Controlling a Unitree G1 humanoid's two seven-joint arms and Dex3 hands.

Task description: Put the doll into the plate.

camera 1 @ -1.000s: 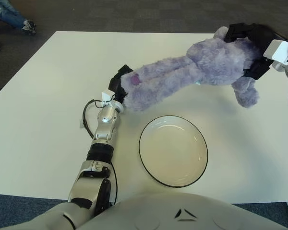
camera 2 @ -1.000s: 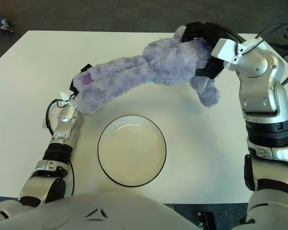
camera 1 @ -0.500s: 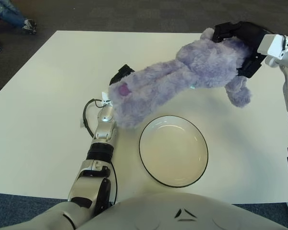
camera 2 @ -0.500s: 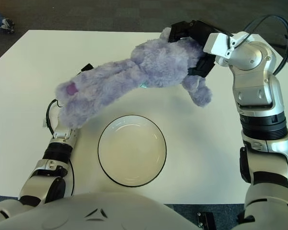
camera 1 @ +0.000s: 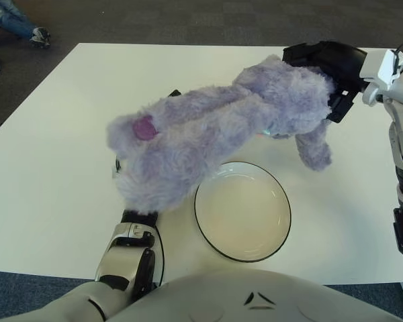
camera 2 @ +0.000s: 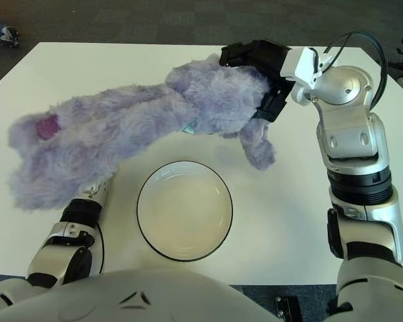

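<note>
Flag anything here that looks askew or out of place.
Nothing is spilled or damaged. The fluffy purple plush doll hangs slanted beside the white black-rimmed plate, gripped by the right hand; the left hand is hidden beneath it.

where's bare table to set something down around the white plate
Free: the white table between the black-rimmed white plate and the right arm, and the far-left tabletop. Crowded: above the plate, where the fluffy purple doll hangs, gripped by the right hand; left hand hidden beneath it.

doll (camera 1: 215,131): lavender plush, magenta patch on one foot, teal fleck at belly | plate (camera 1: 242,210): cream, thin black rim | counter (camera 1: 60,134): off-white | right robot hand (camera 2: 265,67): black | floor (camera 1: 154,20): dark grey carpet
</note>
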